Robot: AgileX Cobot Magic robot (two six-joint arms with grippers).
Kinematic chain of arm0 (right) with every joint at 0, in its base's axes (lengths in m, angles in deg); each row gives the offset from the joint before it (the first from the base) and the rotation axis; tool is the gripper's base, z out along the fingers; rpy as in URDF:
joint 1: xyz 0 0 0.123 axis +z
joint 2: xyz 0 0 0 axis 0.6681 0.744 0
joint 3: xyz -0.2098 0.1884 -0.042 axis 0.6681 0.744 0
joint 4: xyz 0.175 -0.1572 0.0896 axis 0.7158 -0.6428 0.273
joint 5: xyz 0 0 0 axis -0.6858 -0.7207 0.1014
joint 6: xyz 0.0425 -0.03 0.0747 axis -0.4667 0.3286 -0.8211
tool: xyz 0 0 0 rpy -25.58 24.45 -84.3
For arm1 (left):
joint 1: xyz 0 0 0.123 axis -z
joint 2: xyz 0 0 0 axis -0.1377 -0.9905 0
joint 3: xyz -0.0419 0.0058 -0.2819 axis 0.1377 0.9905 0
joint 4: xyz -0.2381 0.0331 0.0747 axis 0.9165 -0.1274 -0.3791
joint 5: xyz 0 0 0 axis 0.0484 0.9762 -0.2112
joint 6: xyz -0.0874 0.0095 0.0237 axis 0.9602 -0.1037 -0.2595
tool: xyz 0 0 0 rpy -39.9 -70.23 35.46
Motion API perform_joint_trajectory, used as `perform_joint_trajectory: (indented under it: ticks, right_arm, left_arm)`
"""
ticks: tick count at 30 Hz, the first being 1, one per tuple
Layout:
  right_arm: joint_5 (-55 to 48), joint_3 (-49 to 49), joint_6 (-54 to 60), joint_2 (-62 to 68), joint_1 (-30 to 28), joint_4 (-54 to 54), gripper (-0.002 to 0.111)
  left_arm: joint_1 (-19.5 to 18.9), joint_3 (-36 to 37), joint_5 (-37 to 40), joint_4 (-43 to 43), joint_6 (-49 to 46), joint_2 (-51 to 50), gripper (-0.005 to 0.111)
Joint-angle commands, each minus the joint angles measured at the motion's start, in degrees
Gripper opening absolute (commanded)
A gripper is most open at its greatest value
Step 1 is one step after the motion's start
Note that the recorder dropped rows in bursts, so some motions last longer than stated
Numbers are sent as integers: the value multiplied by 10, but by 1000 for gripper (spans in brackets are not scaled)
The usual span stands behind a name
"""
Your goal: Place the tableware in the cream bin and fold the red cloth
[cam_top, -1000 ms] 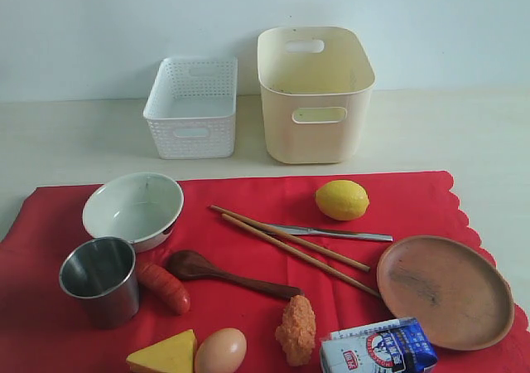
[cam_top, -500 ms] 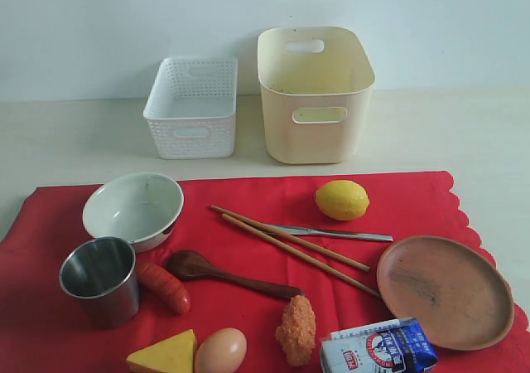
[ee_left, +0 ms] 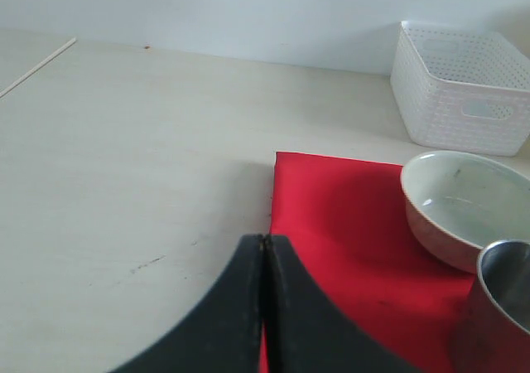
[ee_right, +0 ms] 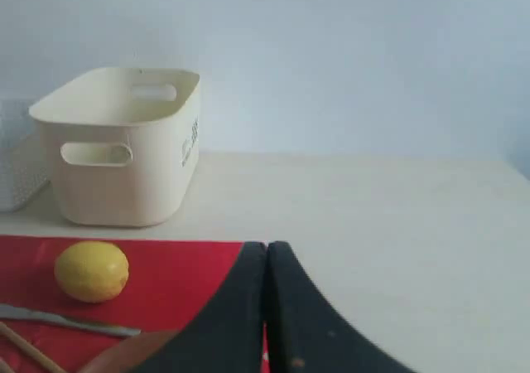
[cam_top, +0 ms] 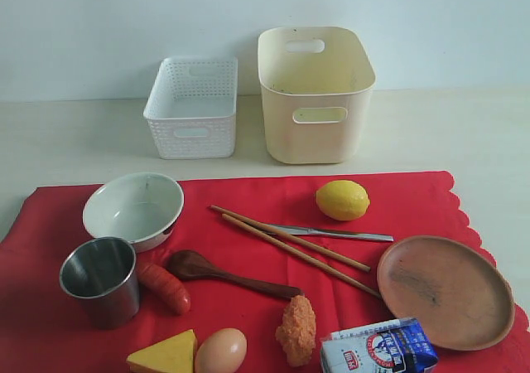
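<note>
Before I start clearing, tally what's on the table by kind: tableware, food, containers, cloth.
Tableware: 7 (bowl, cup, spoon, 2 chopsticks, knife, plate)
Food: 6 (lemon, sausage, cheese, egg, breaded piece, milk carton)
Containers: 2 (cream bin, white basket)
Cloth: 1 (red cloth)
Total: 16

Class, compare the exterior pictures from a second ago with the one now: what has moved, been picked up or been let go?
Nothing has visibly changed. The white bowl, steel cup, wooden spoon, chopsticks, knife and brown plate lie on the red cloth exactly where they were, and the cream bin stands in the same spot. Nothing was taken hold of or let go.
</note>
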Motion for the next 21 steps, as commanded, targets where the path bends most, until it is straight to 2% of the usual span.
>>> perform_joint_trajectory:
  ticks: [1, 12, 21]
  right_arm:
    - [7, -39, 0, 5, 1, -3, 0]
    - [8, -120, 0, 127, 1, -3, 0]
    - [8, -212, 0, 289, 1, -3, 0]
  left_arm:
    - [-1, 2, -6, 1, 0, 3, 1]
    - [-1, 2, -6, 1, 0, 3, 1]
    - [-1, 2, -6, 1, 0, 3, 1]
